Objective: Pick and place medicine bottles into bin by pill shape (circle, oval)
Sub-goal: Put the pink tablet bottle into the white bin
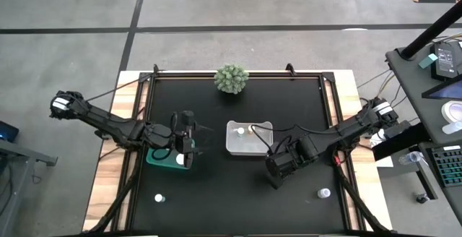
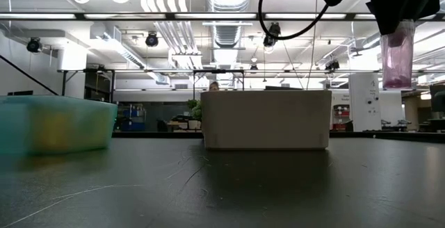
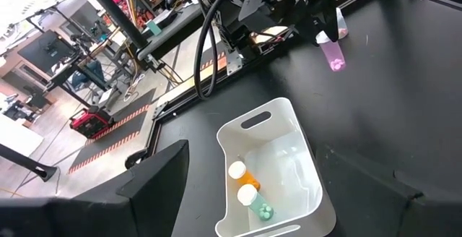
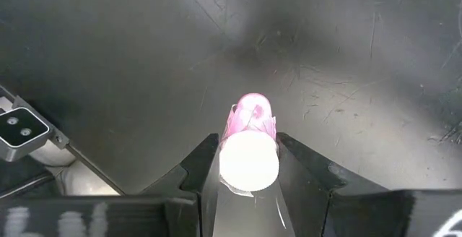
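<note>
Black matting covers the counter [image 1: 238, 201] in the high view, where the right end effector [image 1: 274, 181] hangs in front of the white bin [image 1: 249, 139] and the left end effector [image 1: 189, 137] hovers over the teal bin [image 1: 167, 158]. Two loose bottles stand near the front edge, one at the left [image 1: 159, 198] and one at the right [image 1: 325, 192].

Low view: the right end effector holds a clear pink bottle [image 2: 398, 54] upright, raised well above the counter and to the right of the white bin.

Left wrist view: the left end effector's fingers [image 3: 155, 186] stand wide apart, empty; two capped bottles [image 3: 249, 190] lie in the white bin.

Right wrist view: both fingers [image 4: 206, 172] clamp the pink bottle's sides, its white cap [image 4: 248, 160] facing the camera.
</note>
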Robot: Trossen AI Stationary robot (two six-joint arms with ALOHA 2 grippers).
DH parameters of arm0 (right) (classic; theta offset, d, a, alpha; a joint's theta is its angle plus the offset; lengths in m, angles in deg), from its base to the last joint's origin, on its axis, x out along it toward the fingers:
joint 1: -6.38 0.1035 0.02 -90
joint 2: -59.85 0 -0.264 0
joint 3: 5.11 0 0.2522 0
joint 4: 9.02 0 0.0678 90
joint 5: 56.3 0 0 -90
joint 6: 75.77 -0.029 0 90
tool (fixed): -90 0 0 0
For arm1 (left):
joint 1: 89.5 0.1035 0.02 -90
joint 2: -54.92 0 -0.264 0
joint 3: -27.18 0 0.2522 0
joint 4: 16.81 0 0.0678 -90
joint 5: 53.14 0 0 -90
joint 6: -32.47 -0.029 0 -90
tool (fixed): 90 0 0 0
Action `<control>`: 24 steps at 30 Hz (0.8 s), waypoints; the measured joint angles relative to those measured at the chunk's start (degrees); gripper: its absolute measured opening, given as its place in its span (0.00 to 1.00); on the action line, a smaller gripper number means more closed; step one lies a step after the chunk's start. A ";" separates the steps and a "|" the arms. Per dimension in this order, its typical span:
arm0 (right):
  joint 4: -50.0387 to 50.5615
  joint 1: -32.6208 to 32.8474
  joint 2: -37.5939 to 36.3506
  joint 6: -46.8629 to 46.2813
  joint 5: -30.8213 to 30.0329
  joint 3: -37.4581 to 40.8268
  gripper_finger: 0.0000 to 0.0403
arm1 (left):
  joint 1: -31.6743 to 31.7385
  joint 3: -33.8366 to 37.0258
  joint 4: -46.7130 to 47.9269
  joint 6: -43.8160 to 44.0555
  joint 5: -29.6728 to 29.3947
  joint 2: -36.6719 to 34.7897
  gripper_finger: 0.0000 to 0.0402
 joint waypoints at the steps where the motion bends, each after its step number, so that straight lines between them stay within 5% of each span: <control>1: -0.01 0.00 0.00 0.04 -0.22 0.00 0.28 | 0.00 0.00 0.00 0.00 0.00 0.00 0.71; 24: 0.16 -1.75 -0.72 1.17 0.73 -2.51 0.28 | 0.00 0.02 -0.17 0.21 0.00 0.00 0.71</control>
